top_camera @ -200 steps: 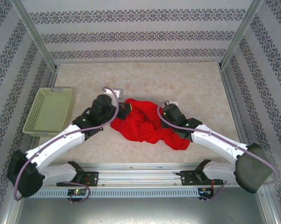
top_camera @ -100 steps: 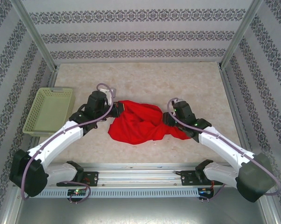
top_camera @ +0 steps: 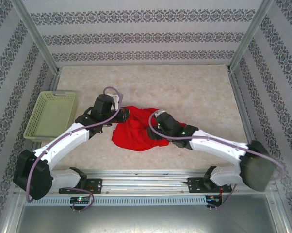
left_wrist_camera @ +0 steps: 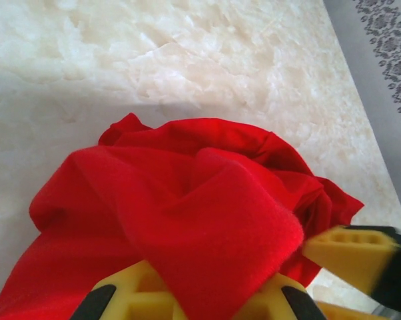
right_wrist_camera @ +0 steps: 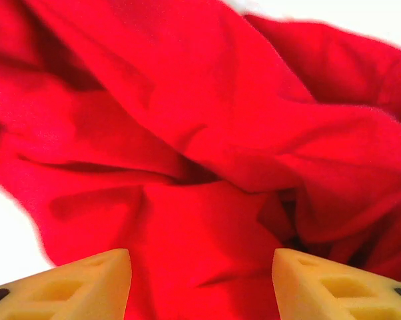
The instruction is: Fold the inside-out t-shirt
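My left jaws are clamped on a fold of the red t-shirt (top_camera: 131, 137), which lies crumpled mid-tabletop (top_camera: 194, 87) between my arms. My right jaws stand apart over its cloth, gripping nothing.

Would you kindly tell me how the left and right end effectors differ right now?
The left end effector is shut, pinching a fold of the red t-shirt; the right end effector is open, fingers apart, gripping nothing. The left end effector sits at the shirt's left edge; the right one reaches over its right half. Both have yellow fingers.
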You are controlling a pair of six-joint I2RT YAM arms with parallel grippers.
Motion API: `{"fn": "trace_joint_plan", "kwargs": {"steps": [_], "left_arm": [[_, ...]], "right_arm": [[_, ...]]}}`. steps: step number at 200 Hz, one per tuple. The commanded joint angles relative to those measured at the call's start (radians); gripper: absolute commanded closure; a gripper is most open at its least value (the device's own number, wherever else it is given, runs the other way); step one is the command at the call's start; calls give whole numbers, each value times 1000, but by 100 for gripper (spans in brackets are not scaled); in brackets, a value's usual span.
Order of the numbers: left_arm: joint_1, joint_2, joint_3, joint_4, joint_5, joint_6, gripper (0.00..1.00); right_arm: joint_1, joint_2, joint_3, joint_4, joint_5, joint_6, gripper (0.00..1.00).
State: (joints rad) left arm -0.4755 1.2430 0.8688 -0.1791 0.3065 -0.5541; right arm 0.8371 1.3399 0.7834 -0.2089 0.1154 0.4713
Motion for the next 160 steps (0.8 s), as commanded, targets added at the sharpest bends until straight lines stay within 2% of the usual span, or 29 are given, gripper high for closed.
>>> {"fn": "trace_joint_plan", "kwargs": {"steps": [1, 30, 49, 56, 93, 111, 138, 150, 160], "left_arm": [[10, -50, 34, -8, 40, 18, 100], [10, -75, 20, 10, 85, 13, 100], [10, -92, 6, 24, 97, 11, 100], [12, -97, 7, 18, 91, 15, 100], [20, -112, 12, -33, 12, 44, 100], [41, -90, 20, -62, -35, 41, 100], [81, 38, 86, -187, -148, 58, 100], [93, 110, 123, -232, -167, 62, 89], [94, 184, 200, -325, -139, 79, 80]], "right_arm": [[-43, 93, 82, 56, 26, -12, 40], [-91, 241, 179, 62, 12, -39, 40], [-106, 319, 231, 56, -20, -50, 47], [-107, 333, 244, 53, -19, -56, 52], [-107, 280, 271, 3, 20, -86, 100], [-106, 196, 272, -38, 5, -91, 100], [-96, 21, 262, -56, -114, -72, 100], [-95, -51, 251, -38, -170, -47, 100], [-97, -108, 247, -32, -197, -17, 100]]}}
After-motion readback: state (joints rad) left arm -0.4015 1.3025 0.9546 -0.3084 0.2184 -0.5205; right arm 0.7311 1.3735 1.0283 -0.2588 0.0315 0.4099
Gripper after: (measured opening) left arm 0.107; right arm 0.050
